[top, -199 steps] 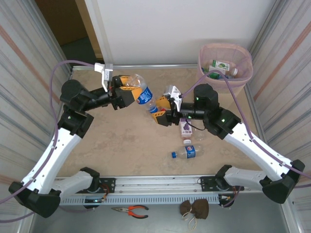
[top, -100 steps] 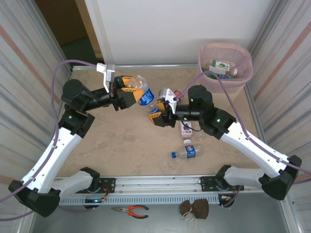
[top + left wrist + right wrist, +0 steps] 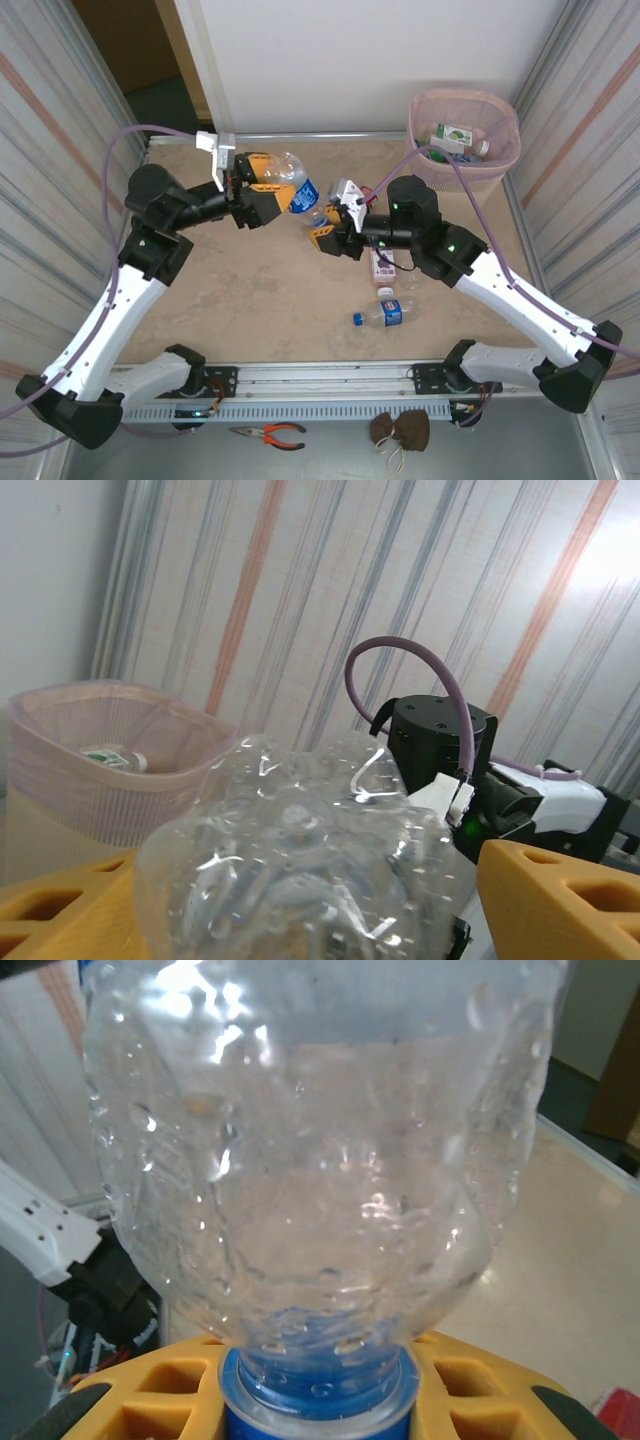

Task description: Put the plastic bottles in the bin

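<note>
Top, surface [image 3: 250, 290]: beige, marbled, flat, metal-edged.
Top, room: ribbed striped walls [image 3: 50, 150] on both sides, plain white panel [image 3: 330, 60] behind.
Top, bin [image 3: 470, 97]: round pink mesh, far right corner.
Top, bottle [image 3: 297, 190]: clear, crumpled, blue label, in the air between both arms.
Left wrist, left fingers [image 3: 560, 890]: yellow, honeycombed, astride the bottle; gripping or loose, cannot tell.
Right wrist, right fingers [image 3: 480, 1405]: yellow, closed on the blue-capped neck.
</note>
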Motion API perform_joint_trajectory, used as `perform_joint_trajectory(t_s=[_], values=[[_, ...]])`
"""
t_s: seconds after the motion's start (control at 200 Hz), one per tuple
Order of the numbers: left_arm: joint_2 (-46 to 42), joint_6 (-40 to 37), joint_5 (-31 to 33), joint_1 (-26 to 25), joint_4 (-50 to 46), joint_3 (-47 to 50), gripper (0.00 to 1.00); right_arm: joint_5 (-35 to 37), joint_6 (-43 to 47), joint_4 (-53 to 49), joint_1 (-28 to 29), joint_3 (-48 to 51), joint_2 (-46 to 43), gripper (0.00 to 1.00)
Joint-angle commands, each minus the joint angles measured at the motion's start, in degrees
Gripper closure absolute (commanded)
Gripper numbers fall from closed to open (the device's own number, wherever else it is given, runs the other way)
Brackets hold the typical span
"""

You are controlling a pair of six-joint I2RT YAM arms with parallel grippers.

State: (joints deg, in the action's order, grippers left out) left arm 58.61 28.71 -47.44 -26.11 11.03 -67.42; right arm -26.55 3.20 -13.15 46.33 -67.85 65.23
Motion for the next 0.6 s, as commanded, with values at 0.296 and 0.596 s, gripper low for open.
perform_joint_trajectory(t_s=[0.296, 0.596], values=[[-5.85, -5.34, 9.21, -0.39, -5.84, 1.24, 0.16, 6.67, -13.28, -12.68, -18.56, -7.19, -3.09, 0.80], [-5.17, -4.80, 9.02, -0.33, -5.74, 1.73, 0.16, 8.96, -17.09, -29.55, -38.24, -19.03, 2.94, 0.84]])
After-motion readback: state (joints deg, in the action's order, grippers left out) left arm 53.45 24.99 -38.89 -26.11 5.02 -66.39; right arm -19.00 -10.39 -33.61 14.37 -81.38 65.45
